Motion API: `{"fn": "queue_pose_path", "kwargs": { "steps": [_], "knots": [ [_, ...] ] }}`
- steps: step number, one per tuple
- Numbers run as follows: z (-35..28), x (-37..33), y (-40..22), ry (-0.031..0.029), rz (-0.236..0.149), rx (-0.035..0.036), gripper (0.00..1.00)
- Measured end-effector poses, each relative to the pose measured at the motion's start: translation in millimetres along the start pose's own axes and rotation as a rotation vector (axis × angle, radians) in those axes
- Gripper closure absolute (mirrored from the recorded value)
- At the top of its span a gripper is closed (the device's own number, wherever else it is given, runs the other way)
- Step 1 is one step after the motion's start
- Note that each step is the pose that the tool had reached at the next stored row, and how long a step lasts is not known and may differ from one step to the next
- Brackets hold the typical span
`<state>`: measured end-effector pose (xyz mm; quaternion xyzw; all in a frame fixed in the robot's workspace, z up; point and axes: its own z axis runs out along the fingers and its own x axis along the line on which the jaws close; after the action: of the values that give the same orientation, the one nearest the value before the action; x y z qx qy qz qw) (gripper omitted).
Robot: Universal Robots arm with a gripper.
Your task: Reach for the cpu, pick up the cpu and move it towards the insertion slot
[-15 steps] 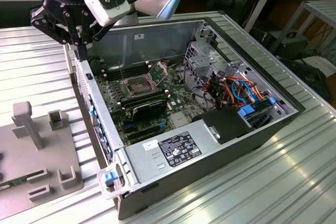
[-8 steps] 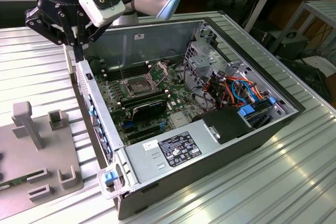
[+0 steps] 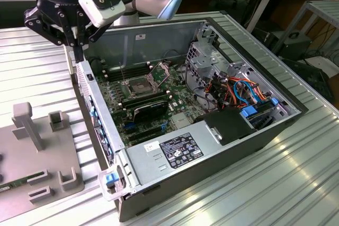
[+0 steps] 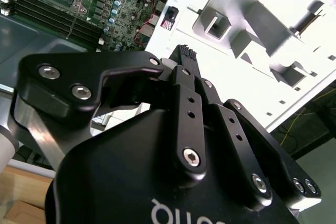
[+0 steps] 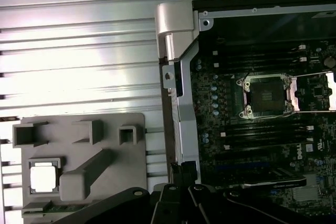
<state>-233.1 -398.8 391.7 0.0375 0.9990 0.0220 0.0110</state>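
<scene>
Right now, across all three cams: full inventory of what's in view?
pale flat square cpu: 1, silvery-beige, in a pocket of the tray
moulded plastic fixture tray: 1, grey, on the table beside the case
open metal computer case: 1, silver and black, on the table
motherboard: 1, green, inside the case
square metal-framed insertion slot: 1, silver with dark centre, on the motherboard, bracket swung open
rectangular label sticker: 1, black, on the silver box at the case's near end
cables: bundle, orange and blue, at the exterior view's right
ribbed metal table: 1, silver
black gripper: 1, shut, empty, over the case wall nearest the tray
</scene>
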Motion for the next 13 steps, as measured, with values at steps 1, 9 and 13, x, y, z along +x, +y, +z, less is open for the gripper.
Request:
{"fn": "queue_pose_path", "kwargs": {
  "steps": [1,9,13],
  "knots": [
    [0.0,0.3,0.0,-0.0001,0.0,-0.0001,0.89],
    [-0.1,4.4,-0.3,-0.0001,0.0,-0.0001,0.89],
    [-0.1,6.3,-0.5,-0.0001,0.0,0.0,0.89]
  ]
}}
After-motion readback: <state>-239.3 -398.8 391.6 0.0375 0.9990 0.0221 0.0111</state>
